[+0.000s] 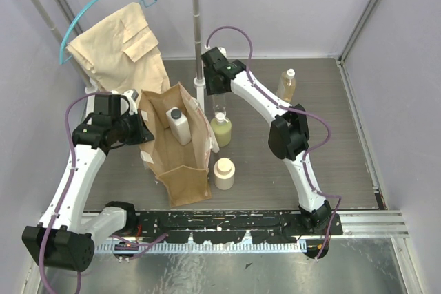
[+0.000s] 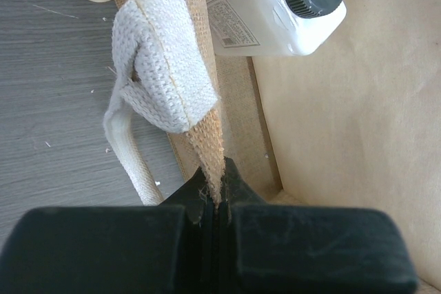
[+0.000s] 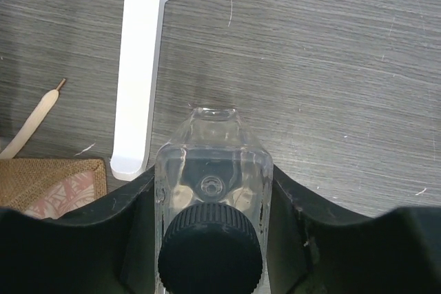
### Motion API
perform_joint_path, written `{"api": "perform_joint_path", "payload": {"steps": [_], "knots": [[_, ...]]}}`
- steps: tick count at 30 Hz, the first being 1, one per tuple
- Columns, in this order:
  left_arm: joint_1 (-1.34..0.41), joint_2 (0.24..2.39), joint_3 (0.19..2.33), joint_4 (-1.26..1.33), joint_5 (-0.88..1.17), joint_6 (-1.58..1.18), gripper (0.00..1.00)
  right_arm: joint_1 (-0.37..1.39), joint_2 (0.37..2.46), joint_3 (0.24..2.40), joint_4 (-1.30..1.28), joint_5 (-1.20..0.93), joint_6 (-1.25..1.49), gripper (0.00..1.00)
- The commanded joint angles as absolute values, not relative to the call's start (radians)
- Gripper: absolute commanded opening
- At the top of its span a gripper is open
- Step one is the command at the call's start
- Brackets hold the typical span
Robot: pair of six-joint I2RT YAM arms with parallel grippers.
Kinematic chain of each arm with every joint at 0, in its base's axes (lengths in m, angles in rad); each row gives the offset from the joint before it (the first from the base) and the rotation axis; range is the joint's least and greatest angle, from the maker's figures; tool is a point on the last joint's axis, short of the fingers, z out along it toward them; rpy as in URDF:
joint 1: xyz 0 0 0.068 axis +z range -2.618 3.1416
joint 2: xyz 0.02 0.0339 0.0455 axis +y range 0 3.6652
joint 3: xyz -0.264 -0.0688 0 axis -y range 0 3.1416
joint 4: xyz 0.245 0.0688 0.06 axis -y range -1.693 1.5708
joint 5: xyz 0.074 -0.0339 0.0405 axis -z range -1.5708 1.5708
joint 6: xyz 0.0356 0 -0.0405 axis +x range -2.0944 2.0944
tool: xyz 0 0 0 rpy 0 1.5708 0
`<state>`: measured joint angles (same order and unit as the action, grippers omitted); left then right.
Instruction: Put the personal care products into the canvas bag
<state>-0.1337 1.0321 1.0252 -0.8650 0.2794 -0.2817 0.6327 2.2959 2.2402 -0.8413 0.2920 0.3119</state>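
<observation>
Right gripper [image 3: 210, 178] clamped on the upright clear bottle [image 3: 212, 160] just right of the canvas bag [image 1: 186, 185]; bag mouth lies to its left, left gripper [image 2: 217, 203] pinching the bag's left rim.

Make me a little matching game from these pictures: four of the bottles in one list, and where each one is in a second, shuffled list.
Bottles
1. white bottle with dark cap
2. clear bottle
3. squat cream bottle
4. amber bottle

Places
A. standing toward the back of the table, away from the bag
B. inside the canvas bag
C. clamped in the right gripper
D. on the table, close beside the bag

Pairs: 1-B, 2-C, 3-D, 4-A
</observation>
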Motion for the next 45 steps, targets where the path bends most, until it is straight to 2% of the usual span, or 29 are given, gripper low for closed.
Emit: {"api": "perform_joint_path", "payload": {"steps": [1, 9, 12, 22, 29, 39, 45], "knots": [[-0.135, 1.05, 0.993, -0.867, 0.283, -0.265, 0.0, 0.626, 2.29, 2.242, -0.82, 0.297, 0.296, 0.45], [-0.137, 1.051, 0.988, -0.863, 0.291, -0.269, 0.0, 0.628, 2.208, 2.245, -0.887, 0.314, 0.277, 0.1], [-0.137, 1.053, 0.986, -0.862, 0.291, -0.269, 0.0, 0.632, 2.139, 2.244, -0.906, 0.316, 0.268, 0.01], [-0.136, 1.063, 0.985, -0.86, 0.289, -0.269, 0.0, 0.687, 1.887, 2.256, -0.927, 0.299, 0.206, 0.01], [-0.137, 1.07, 0.985, -0.86, 0.285, -0.27, 0.0, 0.796, 1.763, 2.315, -0.922, 0.293, 0.177, 0.01], [-0.137, 1.073, 0.986, -0.865, 0.266, -0.273, 0.0, 1.005, 1.727, 2.44, -0.959, 0.347, 0.151, 0.01], [-0.136, 1.071, 1.005, -0.885, 0.254, -0.275, 0.0, 1.059, 1.739, 2.413, -0.912, 0.307, 0.167, 0.01]]}}
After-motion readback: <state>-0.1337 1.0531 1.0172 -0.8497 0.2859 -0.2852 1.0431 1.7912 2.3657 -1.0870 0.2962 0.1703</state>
